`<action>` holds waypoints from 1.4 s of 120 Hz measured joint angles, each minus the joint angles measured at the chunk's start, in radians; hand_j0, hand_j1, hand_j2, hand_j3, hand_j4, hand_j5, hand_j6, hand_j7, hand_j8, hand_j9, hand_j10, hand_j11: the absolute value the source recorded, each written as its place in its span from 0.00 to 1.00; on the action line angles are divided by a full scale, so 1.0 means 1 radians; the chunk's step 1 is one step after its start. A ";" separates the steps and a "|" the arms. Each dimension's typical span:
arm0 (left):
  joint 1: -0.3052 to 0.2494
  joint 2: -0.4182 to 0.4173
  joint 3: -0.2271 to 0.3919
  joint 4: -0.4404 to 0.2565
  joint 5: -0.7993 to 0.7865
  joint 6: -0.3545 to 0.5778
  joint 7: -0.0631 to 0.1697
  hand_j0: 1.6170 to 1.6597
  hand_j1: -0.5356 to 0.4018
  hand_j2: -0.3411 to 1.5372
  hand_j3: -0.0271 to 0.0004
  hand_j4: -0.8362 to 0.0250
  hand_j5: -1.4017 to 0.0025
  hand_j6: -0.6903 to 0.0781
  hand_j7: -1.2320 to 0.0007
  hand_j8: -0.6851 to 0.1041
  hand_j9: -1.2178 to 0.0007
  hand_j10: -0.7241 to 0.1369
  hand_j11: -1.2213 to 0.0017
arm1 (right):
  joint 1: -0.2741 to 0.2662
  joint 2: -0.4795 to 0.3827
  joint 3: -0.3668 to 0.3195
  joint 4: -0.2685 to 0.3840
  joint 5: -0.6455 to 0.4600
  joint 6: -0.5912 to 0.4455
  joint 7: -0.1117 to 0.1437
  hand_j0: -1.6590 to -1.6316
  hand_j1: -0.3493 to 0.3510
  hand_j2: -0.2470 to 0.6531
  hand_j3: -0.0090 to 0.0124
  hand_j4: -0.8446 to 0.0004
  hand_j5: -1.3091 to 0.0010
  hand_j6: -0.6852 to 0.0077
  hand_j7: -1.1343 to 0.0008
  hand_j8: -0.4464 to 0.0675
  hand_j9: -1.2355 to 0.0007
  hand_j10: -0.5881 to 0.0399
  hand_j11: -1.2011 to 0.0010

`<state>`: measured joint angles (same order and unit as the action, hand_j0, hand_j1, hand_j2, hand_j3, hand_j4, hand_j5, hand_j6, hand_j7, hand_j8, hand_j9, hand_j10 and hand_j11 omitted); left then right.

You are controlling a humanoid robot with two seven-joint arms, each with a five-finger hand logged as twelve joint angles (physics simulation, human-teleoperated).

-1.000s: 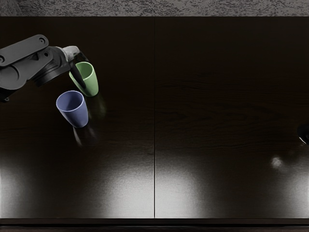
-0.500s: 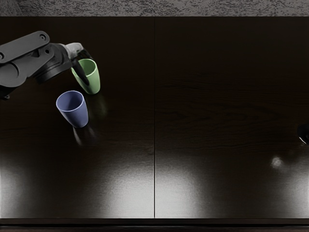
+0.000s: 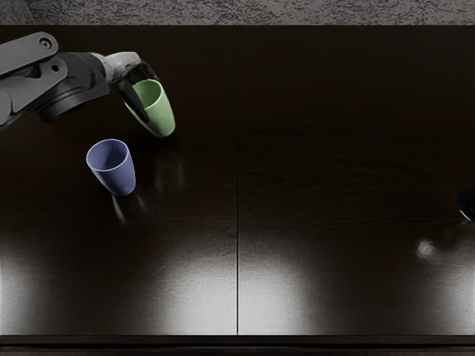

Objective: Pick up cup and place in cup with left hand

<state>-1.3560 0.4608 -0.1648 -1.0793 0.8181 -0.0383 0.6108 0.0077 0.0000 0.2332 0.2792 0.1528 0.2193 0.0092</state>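
Tabletop (image 3: 334, 297): nearest you, dark wood with pale glare along its near part, and a thin seam running from the near edge away to the far one.
Right hand (image 3: 467, 205): you see only a dark, glossy bit of it at the picture's right edge, well apart from both cups.
Blue cup (image 3: 122, 177): on your left, it stands upright on the tabletop, mouth up, and you can look down into it.
Gap between cups: the green one is beyond the blue one and a little to its right in your view; they are near each other, not touching.
Green cup (image 3: 164, 120): it is up off the tabletop, its faint reflection showing apart from its base. Its mouth faces up, and its base slants toward you and to the right.
Fingers (image 3: 134, 101): your left hand (image 3: 128, 68) has them clasped on the green cup, one down its left side and others at the far side of the rim.
Left arm (image 3: 74, 78): it reaches in from the left edge.
Background (image 3: 297, 11): past the far edge, you see a mottled grey surface.
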 joint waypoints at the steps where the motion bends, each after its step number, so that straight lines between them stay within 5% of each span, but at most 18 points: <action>1: -0.002 0.003 0.000 -0.005 -0.002 0.000 0.000 0.93 0.42 0.27 0.99 0.47 0.55 0.49 0.50 0.45 0.50 0.31 0.50 | 0.000 0.000 0.000 0.000 0.000 0.000 0.000 0.04 0.00 0.27 0.42 1.00 1.00 0.99 1.00 0.87 1.00 0.94 1.00; 78: -0.091 0.146 0.003 -0.292 -0.120 -0.036 0.000 0.91 0.44 0.26 0.99 0.44 0.53 0.48 0.48 0.44 0.47 0.29 0.47 | 0.000 0.000 0.000 0.000 0.000 0.000 0.000 0.04 0.00 0.27 0.42 1.00 1.00 0.99 1.00 0.87 1.00 0.94 1.00; 103: -0.139 0.225 0.005 -0.340 -0.164 -0.094 0.000 0.91 0.43 0.27 0.99 0.44 0.54 0.47 0.48 0.43 0.47 0.28 0.47 | 0.000 0.000 0.000 0.000 0.000 0.000 0.000 0.04 0.00 0.27 0.42 1.00 1.00 0.99 1.00 0.87 1.00 0.94 1.00; 168: -0.155 0.329 0.004 -0.376 -0.205 -0.208 0.000 0.92 0.43 0.28 0.99 0.44 0.53 0.48 0.47 0.43 0.47 0.28 0.47 | 0.000 0.000 0.000 0.000 0.000 0.000 0.000 0.04 0.00 0.27 0.42 1.00 1.00 0.99 1.00 0.87 1.00 0.94 1.00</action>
<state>-1.5111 0.7896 -0.1611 -1.4551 0.6128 -0.2468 0.6110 0.0077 0.0000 0.2332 0.2792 0.1531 0.2194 0.0092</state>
